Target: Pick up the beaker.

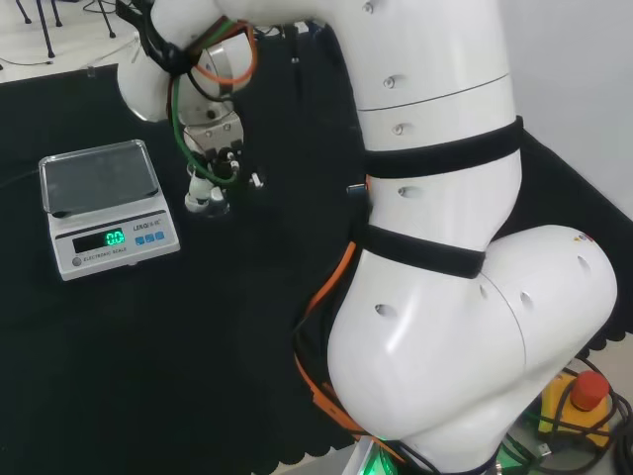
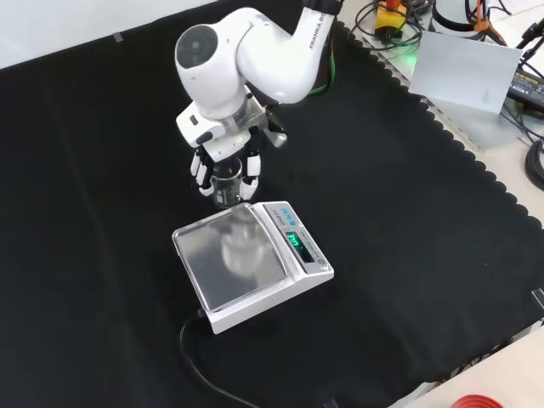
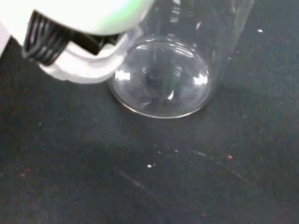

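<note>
Hand (image 2: 224,167) sits upper-center-left in the front view, fingers (image 2: 199,172) curled down around the clear beaker (image 2: 228,189), clamped on it from both sides. Beaker upright, long axis vertical, mouth up into the palm, round base down at the black cloth (image 2: 102,170). Wrist view: beaker base (image 3: 161,81) close up, a white finger (image 3: 84,67) against its wall. Scale (image 2: 251,259) sits just below the beaker in the front view.

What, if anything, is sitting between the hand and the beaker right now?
Nothing visible. In the front view the hand is already around the clear beaker, fingers on both sides of it. The scale stands beside them, nearer the camera, not between.
</note>
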Robot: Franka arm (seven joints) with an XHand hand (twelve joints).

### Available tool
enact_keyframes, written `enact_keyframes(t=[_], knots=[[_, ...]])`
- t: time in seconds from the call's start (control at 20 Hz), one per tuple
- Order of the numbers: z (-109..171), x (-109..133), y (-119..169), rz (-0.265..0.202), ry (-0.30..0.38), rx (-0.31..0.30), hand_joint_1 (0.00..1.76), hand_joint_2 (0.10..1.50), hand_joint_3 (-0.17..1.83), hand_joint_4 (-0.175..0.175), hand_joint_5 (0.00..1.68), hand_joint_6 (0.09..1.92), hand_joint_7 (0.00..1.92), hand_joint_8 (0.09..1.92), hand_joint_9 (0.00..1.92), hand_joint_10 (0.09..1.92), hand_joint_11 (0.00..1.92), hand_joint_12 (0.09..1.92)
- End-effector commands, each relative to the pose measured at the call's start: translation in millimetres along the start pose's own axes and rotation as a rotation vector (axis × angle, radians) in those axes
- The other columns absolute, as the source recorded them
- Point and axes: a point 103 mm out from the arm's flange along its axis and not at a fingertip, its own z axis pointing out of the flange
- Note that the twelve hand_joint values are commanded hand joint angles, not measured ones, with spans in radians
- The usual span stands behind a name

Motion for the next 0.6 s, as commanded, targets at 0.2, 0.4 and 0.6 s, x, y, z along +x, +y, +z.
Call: enact_keyframes(t=[0.2, 0.4, 0.6], knots=[[-29.9, 1.5, -3.7, 0.002, -0.004, -0.047, 1.18, 0.72, 0.48, -0.025, 1.35, 0.46, 1.18, 0.87, 1.55, 0.29, 1.58, 0.62], [-49.0, -1.6, -8.4, 0.000, -0.012, -0.061, 1.19, 0.72, 0.48, -0.026, 1.35, 0.46, 1.18, 0.87, 1.55, 0.29, 1.58, 0.62], [-74.0, -4.9, -14.3, -0.006, -0.016, -0.089, 1.19, 0.72, 0.48, -0.026, 1.35, 0.46, 1.18, 0.87, 1.55, 0.29, 1.58, 0.61]])
